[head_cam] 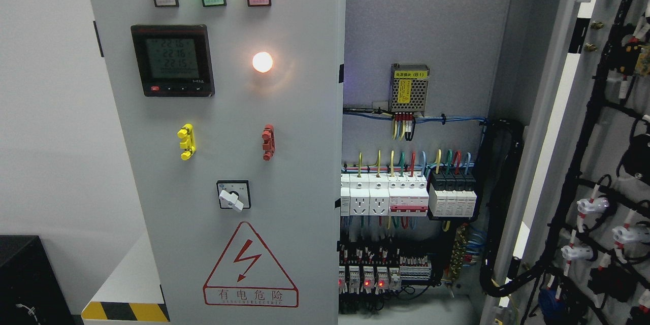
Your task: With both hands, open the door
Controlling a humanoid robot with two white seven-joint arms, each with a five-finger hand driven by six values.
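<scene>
A grey electrical cabinet fills the head view. Its left door [284, 111] is closed and faces me. It carries yellow, green and red lamps, a digital meter [172, 60], a lit white lamp [262, 62], a yellow handle [187, 141], a red handle [268, 142], a rotary switch [233, 195] and a red warning triangle. The right door [599, 162] is swung wide open at the far right, its inner side with black cable looms showing. The cabinet interior [411, 193] is exposed, with breakers, sockets and coloured wires. Neither hand nor arm is in view.
A white wall is at the left. A black box [23, 279] stands at the lower left. A ledge with yellow-black hazard tape [124, 311] sits by the cabinet's foot. A power supply unit [409, 90] hangs inside the cabinet.
</scene>
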